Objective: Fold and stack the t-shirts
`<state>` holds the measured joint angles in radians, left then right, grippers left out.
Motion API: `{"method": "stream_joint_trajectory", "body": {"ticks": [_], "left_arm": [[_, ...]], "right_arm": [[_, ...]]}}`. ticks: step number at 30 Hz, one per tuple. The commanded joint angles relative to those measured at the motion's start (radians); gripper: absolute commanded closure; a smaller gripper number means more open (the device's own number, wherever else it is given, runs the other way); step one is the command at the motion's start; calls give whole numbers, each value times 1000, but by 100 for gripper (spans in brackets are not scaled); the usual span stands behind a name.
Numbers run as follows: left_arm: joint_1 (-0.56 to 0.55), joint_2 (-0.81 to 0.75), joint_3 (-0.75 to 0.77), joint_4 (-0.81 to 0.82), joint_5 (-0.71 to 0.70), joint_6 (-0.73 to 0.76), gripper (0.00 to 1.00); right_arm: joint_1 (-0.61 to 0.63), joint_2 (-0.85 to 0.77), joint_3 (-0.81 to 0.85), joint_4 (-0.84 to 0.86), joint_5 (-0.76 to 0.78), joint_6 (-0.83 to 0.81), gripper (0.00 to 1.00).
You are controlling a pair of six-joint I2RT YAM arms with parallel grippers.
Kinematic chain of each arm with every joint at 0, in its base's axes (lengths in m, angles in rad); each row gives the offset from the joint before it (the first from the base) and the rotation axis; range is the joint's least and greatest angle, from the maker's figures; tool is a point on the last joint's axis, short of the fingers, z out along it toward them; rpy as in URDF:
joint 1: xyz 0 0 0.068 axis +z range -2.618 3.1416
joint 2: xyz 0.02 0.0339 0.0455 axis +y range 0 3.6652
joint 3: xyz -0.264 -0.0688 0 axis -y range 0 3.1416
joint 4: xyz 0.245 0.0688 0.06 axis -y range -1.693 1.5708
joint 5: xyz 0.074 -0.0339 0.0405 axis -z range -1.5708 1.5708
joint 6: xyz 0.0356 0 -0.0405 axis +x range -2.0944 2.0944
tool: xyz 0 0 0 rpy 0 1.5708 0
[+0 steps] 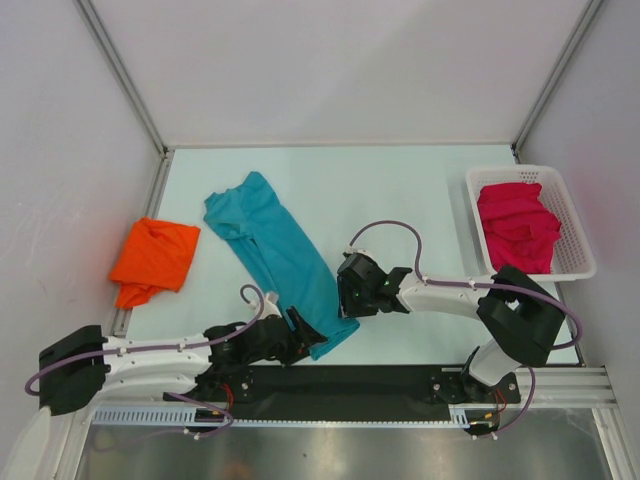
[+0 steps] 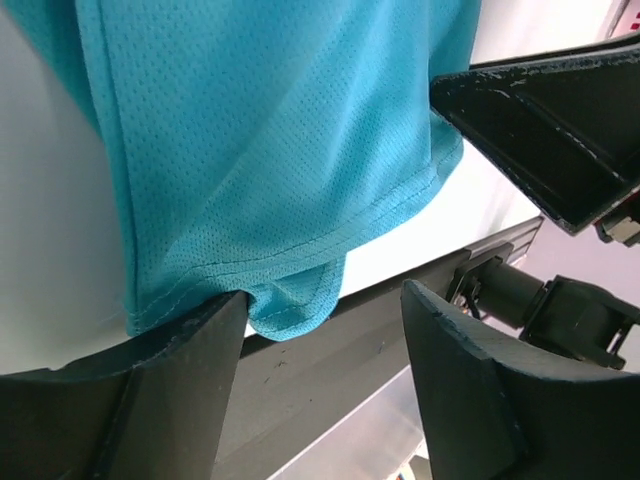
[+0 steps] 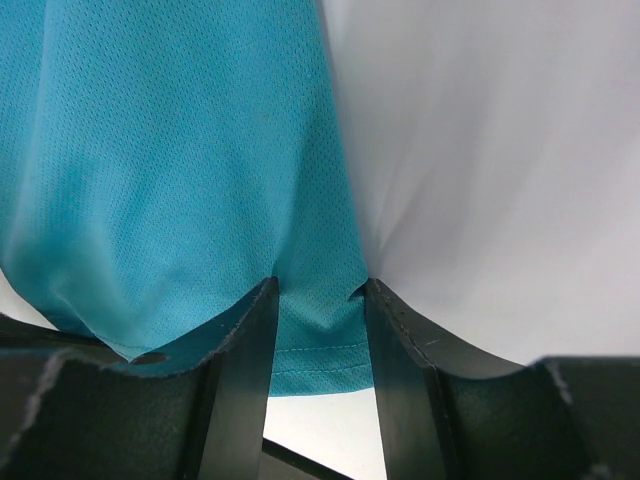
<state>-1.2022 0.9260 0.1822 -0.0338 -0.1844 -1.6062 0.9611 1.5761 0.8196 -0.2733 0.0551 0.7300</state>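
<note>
Teal shirt [image 1: 279, 253] lies diagonally; its near hem sits between the parted fingers of the left gripper [image 2: 325, 345], ungripped, while the right gripper [image 3: 320, 335] has the hem's right corner between its part-open fingers.

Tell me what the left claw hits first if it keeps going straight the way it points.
Probably the teal t-shirt: its hem lies right ahead of the left claw, whose jaws stand apart. Past it waits the right claw.
</note>
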Motion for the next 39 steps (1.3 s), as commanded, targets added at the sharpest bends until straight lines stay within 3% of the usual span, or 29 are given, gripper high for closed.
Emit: {"method": "stream_joint_trajectory", "body": {"ticks": [1,2,4,5,10,11,12,14,15,21,28,34,39], "left_arm": [[-3,68,-67,-196,-64,26,32],[-3,71,-78,-175,-67,29,58],[-2,66,-90,-164,-69,23,81],[-3,63,-101,-161,-72,17,86],[-2,42,-118,-175,-89,5,87],[-3,39,-116,-179,-90,6,91],[-3,31,-112,-182,-93,12,100],[-3,25,-90,-204,-98,23,100],[-3,16,-79,-216,-99,40,100],[-11,-61,-23,-290,-56,75,100],[-137,-173,36,-393,-46,3,100],[-290,-179,108,-465,-81,-84,100],[-295,-202,164,-523,-133,-86,100]], "right_arm": [[10,28,-4,-67,26,-4,55],[8,28,-2,-66,28,-6,55],[8,35,-4,-64,25,-7,55],[8,35,-2,-63,23,-9,55],[8,30,-7,-56,14,-15,58],[8,25,-5,-58,14,-18,60],[8,21,-8,-60,11,-20,75],[8,-1,-8,-66,5,-23,99],[8,-10,-7,-76,5,-23,100],[59,-158,12,-229,61,-4,100],[165,-327,69,-412,111,52,100],[174,-311,38,-423,101,60,99],[174,-200,56,-365,71,37,98]]}}
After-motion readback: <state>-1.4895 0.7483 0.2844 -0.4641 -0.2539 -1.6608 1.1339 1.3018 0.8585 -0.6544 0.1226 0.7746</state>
